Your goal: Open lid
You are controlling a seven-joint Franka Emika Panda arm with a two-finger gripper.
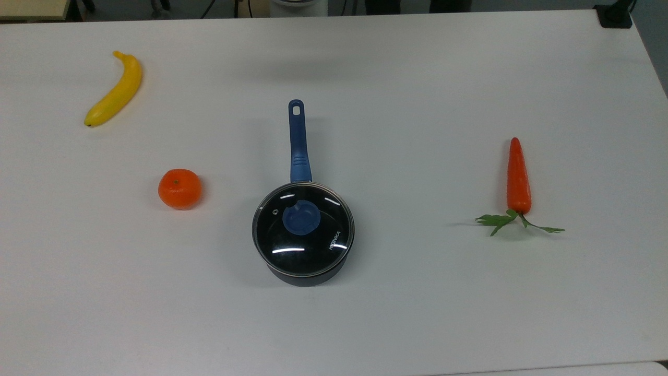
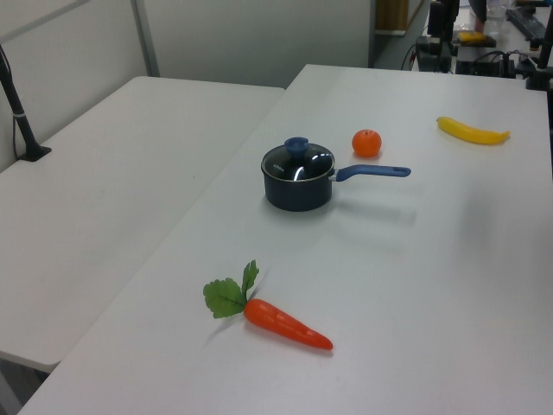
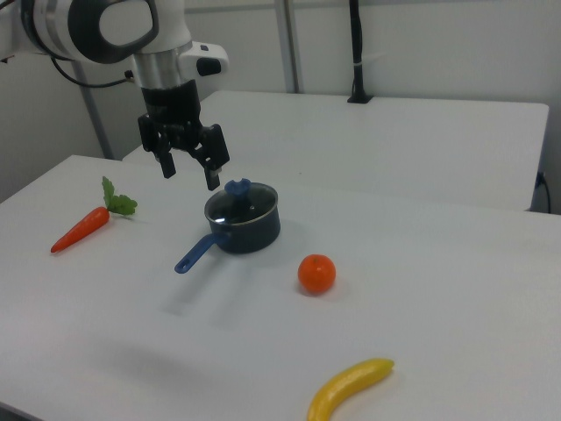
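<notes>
Banana (image 3: 351,388) lies nearest the lens in the right view, at the tabletop's (image 1: 417,313) near edge, well apart from the work. Lid (image 1: 303,228), a clear glass disc with metal rim, sits closed and level on the black saucepan (image 3: 243,226) at mid-tabletop, its blue knob (image 1: 301,217) central. Robot hand (image 3: 189,174) hangs above and to the right view's left of the knob, fingers spread and empty, touching nothing. For a sound grasp, the hand should probably centre over the knob, descend with one finger on each side, close on it and lift straight up so the rim clears the pan without dragging it. Saucepan handle (image 1: 298,141) points toward the top view's upper edge; the approach should stay off it. Tangerine (image 1: 179,188) lies near the pan on the top view's left, carrot (image 1: 518,177) well apart on the top view's right. Bare tabletop between pan and carrot offers the widest room to set the lid down, far from any edge.
</notes>
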